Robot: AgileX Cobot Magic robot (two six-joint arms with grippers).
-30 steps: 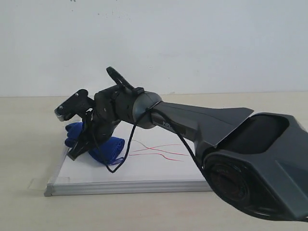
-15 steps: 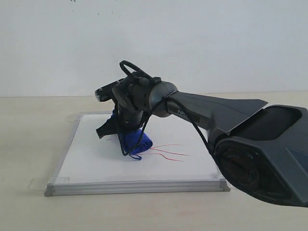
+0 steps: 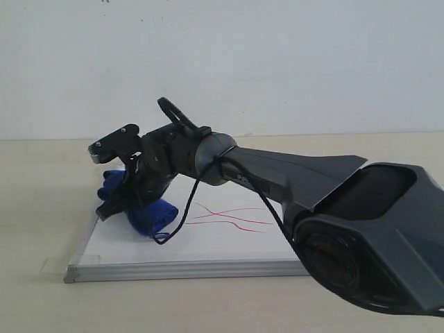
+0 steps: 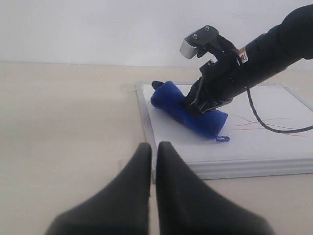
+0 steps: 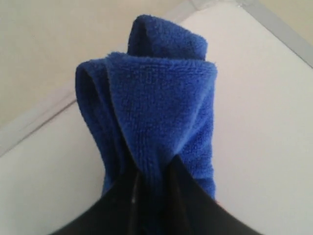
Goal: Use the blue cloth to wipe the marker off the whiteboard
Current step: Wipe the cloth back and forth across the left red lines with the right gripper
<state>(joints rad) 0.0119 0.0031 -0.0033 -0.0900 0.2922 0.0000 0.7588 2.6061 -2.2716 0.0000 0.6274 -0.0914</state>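
The whiteboard (image 3: 222, 246) lies flat on the table, silver-framed. Red marker (image 3: 232, 216) lines cross its middle right. My right gripper (image 3: 133, 202) reaches across to the board's left part, shut on the blue cloth (image 3: 149, 214), which it presses on the white surface left of the marker. The right wrist view shows the cloth (image 5: 161, 98) bunched between the right gripper's (image 5: 151, 171) dark fingers, over the board (image 5: 264, 107). In the left wrist view my left gripper (image 4: 153, 147) is shut and empty, off the board's near corner, facing the cloth (image 4: 188, 111) and marker (image 4: 264, 122).
A beige table (image 3: 41, 180) carries the board, with a white wall behind. A clear tape tab (image 3: 52, 263) sticks out at the board's front left corner. A black cable (image 3: 170, 232) hangs in a loop from the right arm just above the board.
The right gripper swept the cloth right to the marker's left end, then back to the board's left part. The red lines look unchanged.
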